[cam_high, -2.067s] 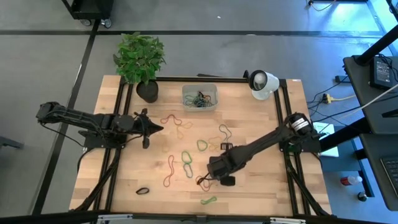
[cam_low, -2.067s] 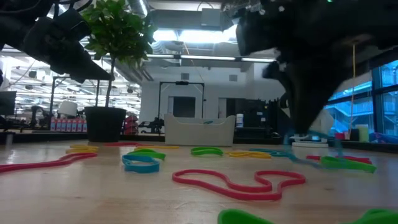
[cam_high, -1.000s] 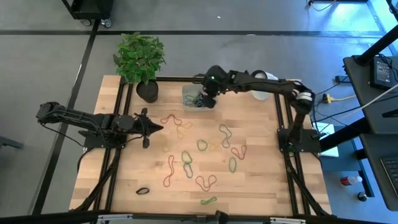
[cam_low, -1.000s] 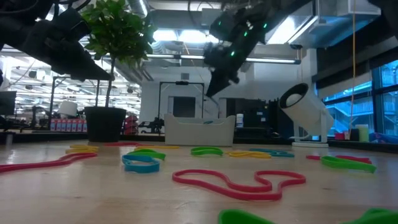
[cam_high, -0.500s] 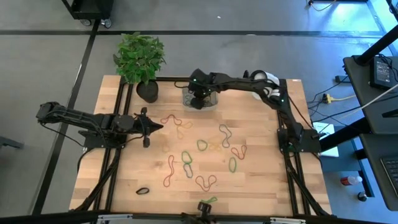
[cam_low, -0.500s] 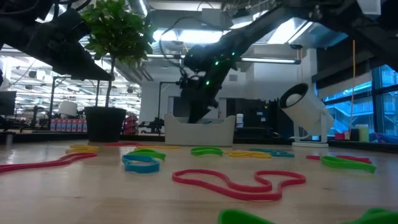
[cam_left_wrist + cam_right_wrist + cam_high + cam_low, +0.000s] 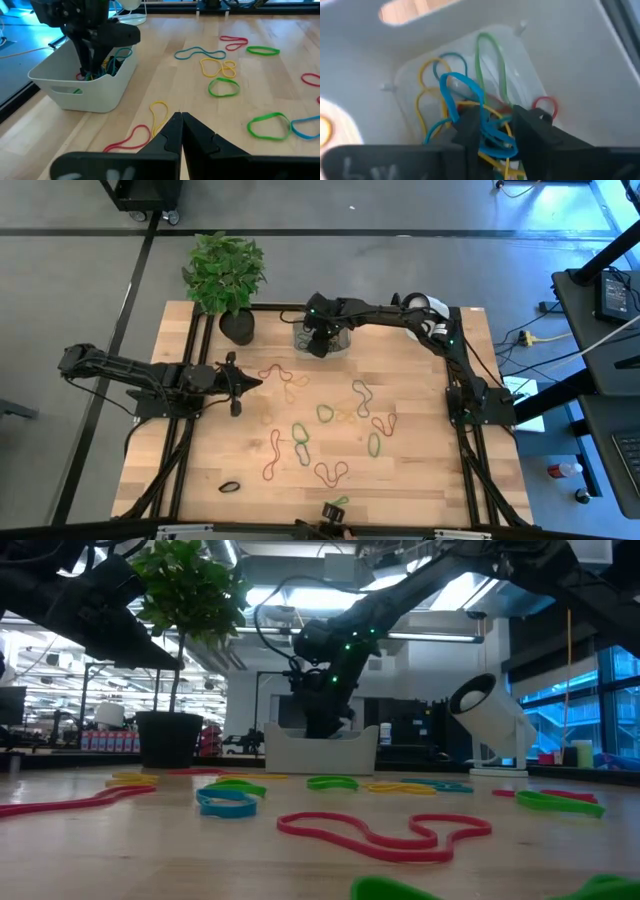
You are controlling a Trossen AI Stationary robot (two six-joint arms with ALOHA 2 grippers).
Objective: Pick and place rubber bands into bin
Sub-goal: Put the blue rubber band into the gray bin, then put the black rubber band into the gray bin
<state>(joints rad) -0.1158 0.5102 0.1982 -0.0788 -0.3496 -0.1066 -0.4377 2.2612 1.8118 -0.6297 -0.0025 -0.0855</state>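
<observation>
One small shallow translucent grey-clear plastic bin (image 7: 322, 337) with rounded corners, near the middle of the far edge of the light wooden worktop (image 7: 420, 470). It holds a tangle of thin floppy rubber bands (image 7: 465, 117) in blue, yellow, green and red; the number in the tangle cannot be told.

About a dozen more loose bands (image 7: 301, 442) lie over the middle of the worktop, red, green and yellow-tan, several twisted into figure-eights. One black band (image 7: 230, 487) lies toward the near left corner.

Two dark arms. Right hand (image 7: 492, 131) reaches down inside the bin, fingers slightly apart with a blue band running between them. Left hand (image 7: 181, 125) hangs near the left edge, fingers together on nothing.

One green leafy plant in a black pot (image 7: 237, 327), far left corner, just beside the bin. One white round lamp (image 7: 423, 315), far right corner. No readable writing.
</observation>
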